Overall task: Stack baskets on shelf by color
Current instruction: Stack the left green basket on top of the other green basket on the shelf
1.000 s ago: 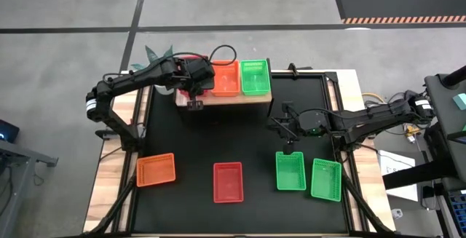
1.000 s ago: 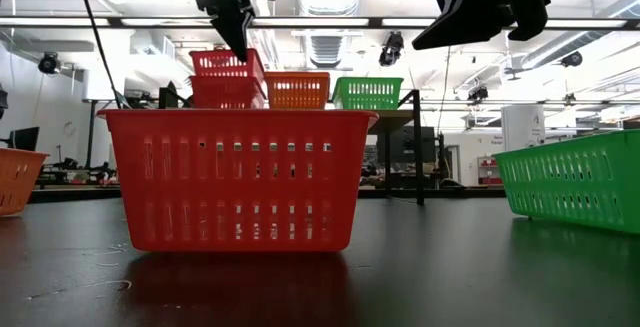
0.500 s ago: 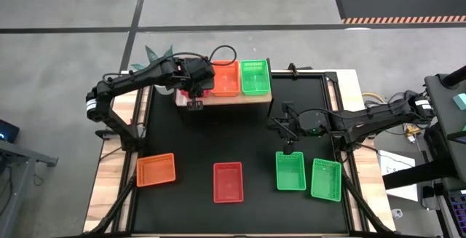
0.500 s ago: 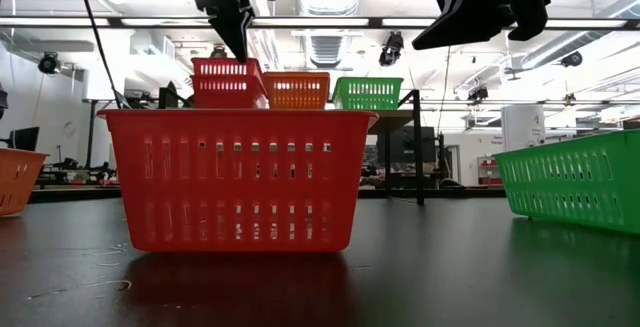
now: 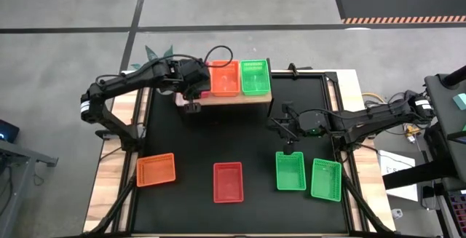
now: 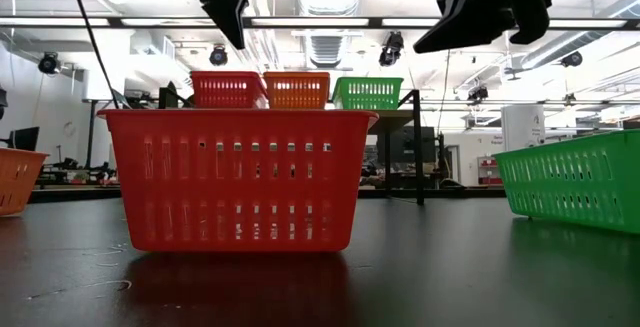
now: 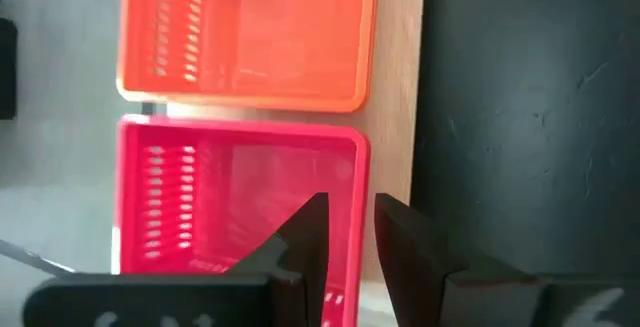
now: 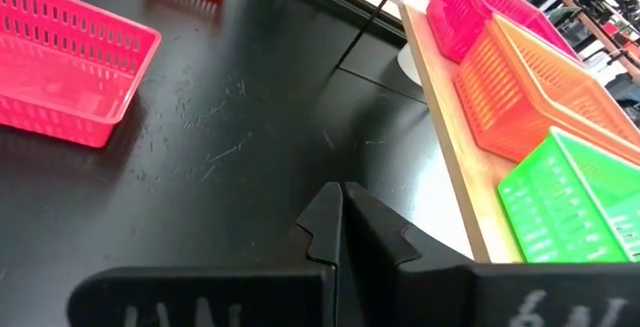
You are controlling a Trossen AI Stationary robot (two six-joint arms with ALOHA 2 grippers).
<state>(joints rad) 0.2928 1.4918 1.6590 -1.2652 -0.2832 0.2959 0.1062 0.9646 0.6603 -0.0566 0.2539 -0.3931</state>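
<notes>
Baskets: 3 green, 2 orange, 2 red

A: What can't we make out here?

B: From above, the left arm covers nearly all of the red basket on the shelf.

A: And in the low view?

B: The orange basket is cut off at the edge.

Grey concrete floor w/ dark seam lines crossing it; black mat w/ orange-white striped edge at top right of high view. Black worktop on light wood base, wood showing along both sides. Low view: open workshop-type room, white ceiling w/ long strip lights, ducting and beams overhead, dark round fixtures hanging. Desks w/ monitors at far left, white wall behind.
</notes>
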